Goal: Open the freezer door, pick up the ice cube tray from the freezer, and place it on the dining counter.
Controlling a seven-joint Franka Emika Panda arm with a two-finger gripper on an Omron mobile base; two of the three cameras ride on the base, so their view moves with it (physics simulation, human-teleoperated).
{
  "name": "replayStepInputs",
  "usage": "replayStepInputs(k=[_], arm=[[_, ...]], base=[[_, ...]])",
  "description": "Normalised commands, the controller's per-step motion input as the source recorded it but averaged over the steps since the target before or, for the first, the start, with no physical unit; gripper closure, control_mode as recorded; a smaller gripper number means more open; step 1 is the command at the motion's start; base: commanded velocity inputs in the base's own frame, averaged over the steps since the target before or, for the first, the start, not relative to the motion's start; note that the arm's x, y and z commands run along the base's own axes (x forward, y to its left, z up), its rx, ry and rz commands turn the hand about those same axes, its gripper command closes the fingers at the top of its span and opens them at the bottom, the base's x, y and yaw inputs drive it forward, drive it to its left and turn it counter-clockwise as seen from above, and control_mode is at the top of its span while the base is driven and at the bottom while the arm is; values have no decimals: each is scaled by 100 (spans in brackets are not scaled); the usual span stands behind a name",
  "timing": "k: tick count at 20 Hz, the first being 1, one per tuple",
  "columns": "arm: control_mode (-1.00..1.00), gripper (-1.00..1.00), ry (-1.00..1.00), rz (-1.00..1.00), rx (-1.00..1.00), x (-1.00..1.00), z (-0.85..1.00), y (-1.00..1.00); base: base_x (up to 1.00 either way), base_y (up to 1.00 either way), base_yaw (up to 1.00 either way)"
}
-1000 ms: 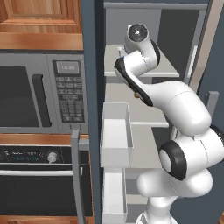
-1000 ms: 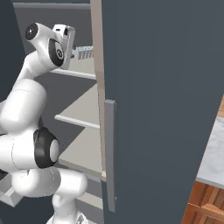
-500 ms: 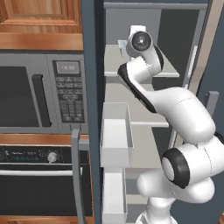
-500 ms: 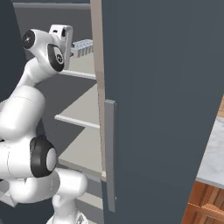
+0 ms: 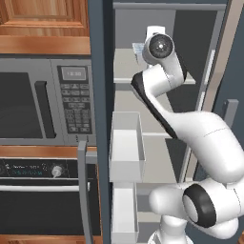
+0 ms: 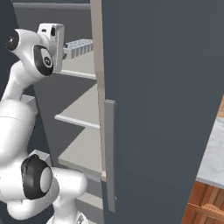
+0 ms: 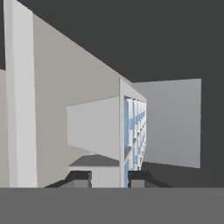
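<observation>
We see the gripper [image 7: 109, 177] reaching into the freezer [image 5: 157, 57] at the level of its upper shelf [image 6: 81, 65], with the arm's last joints bent up from the white body low in both base views. In the hand view the two dark fingertips [image 7: 78, 177] stand narrowly apart at six o'clock, and the ice cube tray [image 7: 131, 131] rises on edge between them, its white rim and pale-blue cells running up toward twelve o'clock; the fingers look closed on the near end of the tray, though the contact itself sits at the very bottom of the picture and we can't be fully sure of it. In the right base view the ice cube tray [image 6: 78, 45] projects from the hand toward three o'clock, above the upper shelf and beside the tan edge of the plain slate-grey door [image 6: 162, 100]. In the left base view the freezer door [image 5: 97, 119] stands open at nine o'clock of the arm, with its white bins [image 5: 126, 147] facing the compartment and a grey bar handle [image 5: 82, 190] low down. A microwave [image 5: 43, 100] sits beyond it, at nine o'clock.
</observation>
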Motion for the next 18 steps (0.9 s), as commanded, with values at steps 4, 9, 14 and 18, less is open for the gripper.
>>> replayStepInputs(k=[4, 9, 14, 18], arm=[[-100, 100, -5, 0, -5, -85, 0, 0], [-100, 100, -3, 0, -2, -94, 0, 0], [-100, 100, 0, 0, 0, -88, 0, 0], [-100, 100, 0, 0, 0, -97, 0, -1]], base=[[0, 0, 0], [0, 0, 0], [0, 0, 0], [0, 0, 0]])
